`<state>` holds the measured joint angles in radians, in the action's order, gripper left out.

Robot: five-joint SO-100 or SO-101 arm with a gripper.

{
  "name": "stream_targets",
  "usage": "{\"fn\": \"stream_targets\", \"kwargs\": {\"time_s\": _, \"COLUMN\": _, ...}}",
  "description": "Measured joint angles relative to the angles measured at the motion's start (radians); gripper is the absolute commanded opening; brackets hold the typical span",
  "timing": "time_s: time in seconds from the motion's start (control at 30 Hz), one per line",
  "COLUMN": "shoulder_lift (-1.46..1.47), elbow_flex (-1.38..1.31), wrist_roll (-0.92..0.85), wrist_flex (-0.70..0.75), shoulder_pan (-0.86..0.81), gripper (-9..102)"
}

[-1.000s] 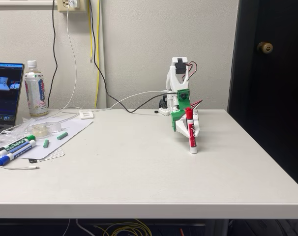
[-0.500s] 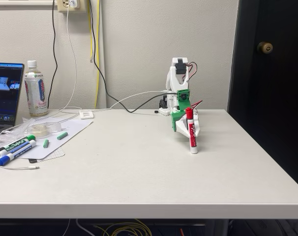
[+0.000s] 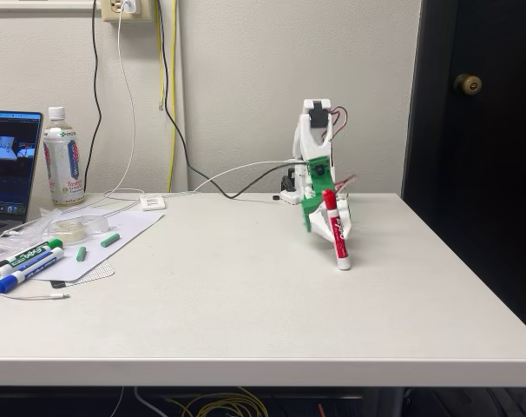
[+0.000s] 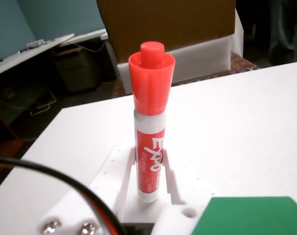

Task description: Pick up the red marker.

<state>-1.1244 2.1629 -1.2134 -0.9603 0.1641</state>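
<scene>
The red marker (image 3: pixel 336 231) has a red cap, a red label with white lettering and a white end. It stands tilted in the fixed view, cap up and to the left, white end down at the table (image 3: pixel 246 295); whether that end touches the surface I cannot tell. My gripper (image 3: pixel 331 234) is shut on the marker's lower body, right of the table's middle. In the wrist view the red marker (image 4: pixel 149 142) rises straight up between the white fingers (image 4: pixel 120 172) of my gripper (image 4: pixel 149 183), cap toward the top.
At the far left of the fixed view lie a green-capped marker (image 3: pixel 27 255) and a blue-capped marker (image 3: pixel 22 273) on a sheet, with a tape roll (image 3: pixel 70 228), a bottle (image 3: pixel 63 158) and a laptop (image 3: pixel 9 165) behind. Cables run along the wall. The table's right edge borders a dark door.
The marker has tipped slightly, its cap leaning further left, as the wrist shifted a little. The grip on it is unchanged.
</scene>
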Motion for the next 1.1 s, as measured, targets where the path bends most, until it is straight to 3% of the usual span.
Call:
{"fn": "stream_targets", "kwargs": {"time_s": 0.3, "shoulder_lift": -0.555, "elbow_flex": 0.021, "wrist_roll": 0.169, "wrist_flex": 0.68, "shoulder_pan": -0.006, "gripper": 1}}
{"fn": "stream_targets", "kwargs": {"time_s": 0.43, "shoulder_lift": -0.808, "elbow_flex": 0.02, "wrist_roll": 0.267, "wrist_flex": 0.89, "shoulder_pan": -0.009, "gripper": 1}}
{"fn": "stream_targets", "kwargs": {"time_s": 0.87, "shoulder_lift": -1.155, "elbow_flex": 0.021, "wrist_roll": 0.692, "wrist_flex": 1.232, "shoulder_pan": -0.127, "gripper": 1}}
{"fn": "stream_targets", "kwargs": {"time_s": 1.1, "shoulder_lift": -1.244, "elbow_flex": 0.021, "wrist_roll": 0.94, "wrist_flex": 1.327, "shoulder_pan": -0.187, "gripper": 1}}
